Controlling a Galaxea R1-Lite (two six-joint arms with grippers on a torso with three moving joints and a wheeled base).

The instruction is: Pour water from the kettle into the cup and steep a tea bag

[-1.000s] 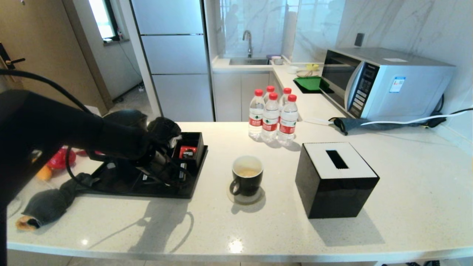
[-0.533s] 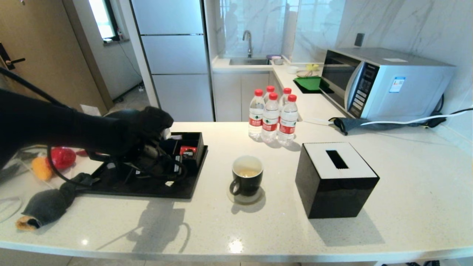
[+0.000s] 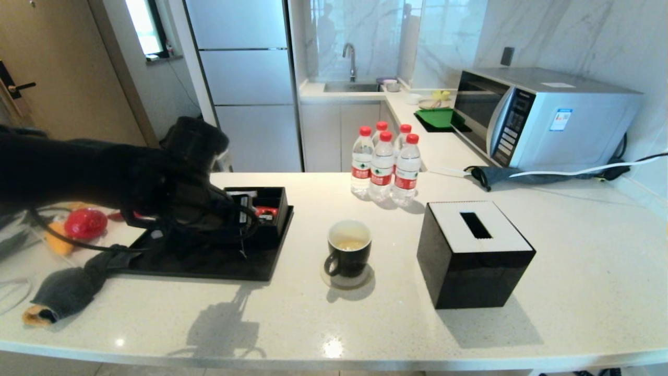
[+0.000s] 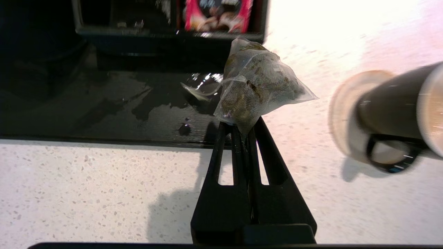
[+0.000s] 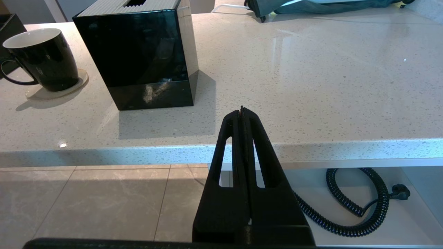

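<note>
Left gripper (image 4: 242, 129) clenched on the tea bag (image 4: 256, 86) above the black tray (image 3: 219, 263), cup (image 3: 348, 254) nearby on a coaster, right gripper (image 5: 241, 112) closed, parked above counter height.

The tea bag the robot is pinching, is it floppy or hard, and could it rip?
Probably soft and very light: the tea bag is thin see-through mesh, held up by one corner between the left gripper's shut fingers. The mesh looks creased, so it likely squashes easily. A hard tug might tear it.
</note>
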